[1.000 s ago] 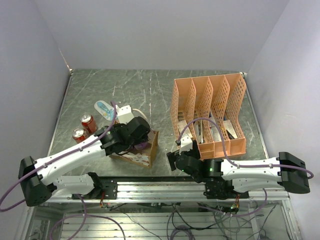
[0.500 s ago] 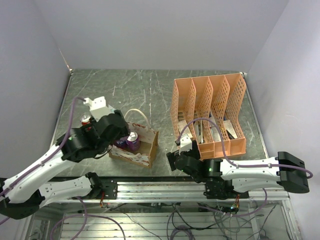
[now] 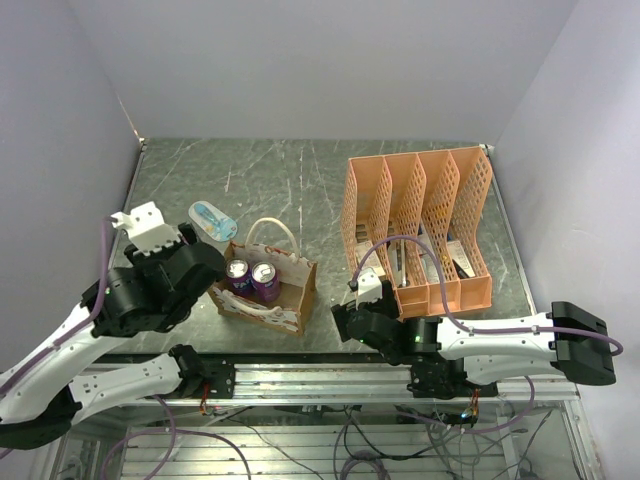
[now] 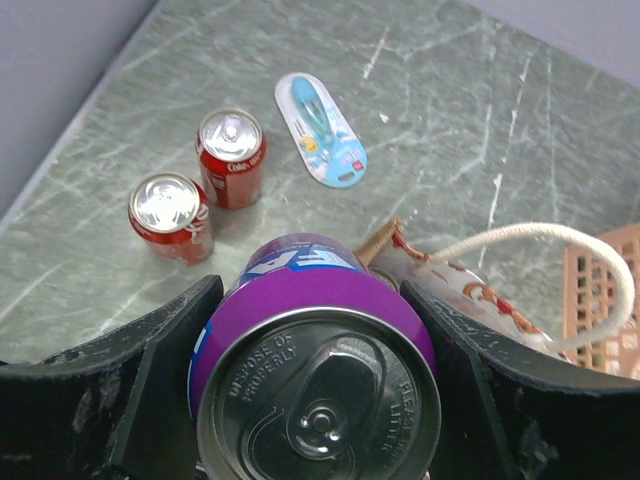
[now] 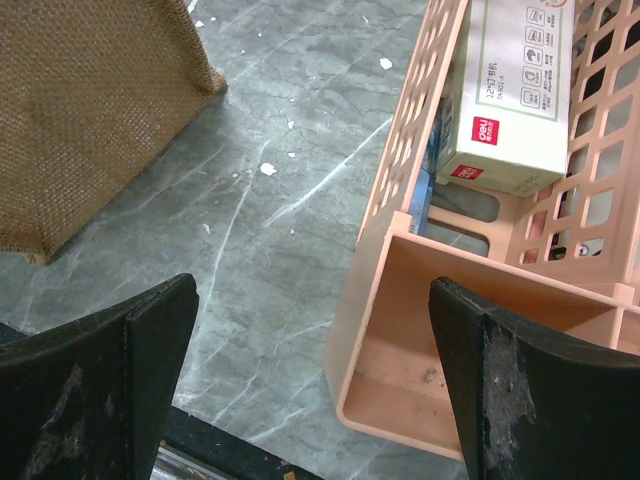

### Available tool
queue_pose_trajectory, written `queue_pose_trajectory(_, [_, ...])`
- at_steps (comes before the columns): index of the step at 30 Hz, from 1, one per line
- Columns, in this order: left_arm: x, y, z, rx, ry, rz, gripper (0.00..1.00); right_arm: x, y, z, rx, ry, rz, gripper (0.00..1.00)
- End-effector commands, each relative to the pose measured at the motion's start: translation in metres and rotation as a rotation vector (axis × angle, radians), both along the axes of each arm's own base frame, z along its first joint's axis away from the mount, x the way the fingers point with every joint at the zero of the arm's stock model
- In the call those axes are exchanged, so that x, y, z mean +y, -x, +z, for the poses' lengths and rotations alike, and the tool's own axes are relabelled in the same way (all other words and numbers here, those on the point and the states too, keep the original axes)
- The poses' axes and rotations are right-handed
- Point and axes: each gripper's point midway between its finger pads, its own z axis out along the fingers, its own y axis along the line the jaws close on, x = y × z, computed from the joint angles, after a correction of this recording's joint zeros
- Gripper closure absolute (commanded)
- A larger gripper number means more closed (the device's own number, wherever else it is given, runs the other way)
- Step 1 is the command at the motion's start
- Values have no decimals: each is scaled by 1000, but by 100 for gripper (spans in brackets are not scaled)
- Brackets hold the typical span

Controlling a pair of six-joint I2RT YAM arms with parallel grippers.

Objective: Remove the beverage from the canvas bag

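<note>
Stone table (image 3: pixel 300 180): left wrist cam shows your left gripper (image 4: pixel 318 385) clamped on a purple can (image 4: pixel 318 415) outside the canvas bag (image 3: pixel 262 312). Top view hides that. Right gripper (image 5: pixel 315 380) jaws apart, by the rack (image 5: pixel 400 300).

White-and-black arms (image 3: pixel 55 345), purple cables (image 3: pixel 398 239), scuffed black fingers (image 5: pixel 150 345)

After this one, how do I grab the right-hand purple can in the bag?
Come straight down through the open top of the canvas bag and pinch the right-hand purple can by its upper wall. It stands upright, the bag hides its lower body, and the other can sits close on its left, so close on its near and far sides.
</note>
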Motion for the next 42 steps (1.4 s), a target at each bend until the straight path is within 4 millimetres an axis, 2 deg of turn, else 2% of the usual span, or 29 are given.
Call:
queue_pose_trajectory(1, [11, -17, 21, -133, -53, 140, 93, 4, -2, 8, -16, -19, -18, 0])
queue_pose_trajectory(12, [-4, -43, 14, -141, -105, 187, 93, 3, -3, 9, -17, -18, -24, 0])
queue_pose_trajectory(18, [11, -74, -20, -34, -101, 216, 93, 3, -3, 10, -18, -25, -25, 0])
queue_pose_trajectory(21, [20, -84, -40, 22, -110, 246, 93, 2, -2, 10, -18, -28, -24, 0])
queue_pose_trajectory(24, [21, -91, -60, 85, -101, 247, 93, 2, -2, 10, -19, -28, -23, 0])
queue_pose_trajectory(35, [33, -101, -120, 182, 17, 306, 93, 3, -3, 9, -19, -20, -25, 0])
queue_pose_trajectory(42, [43, -98, -152, 205, 72, 411, 93, 3, -3, 8, -17, -10, -25, 0])
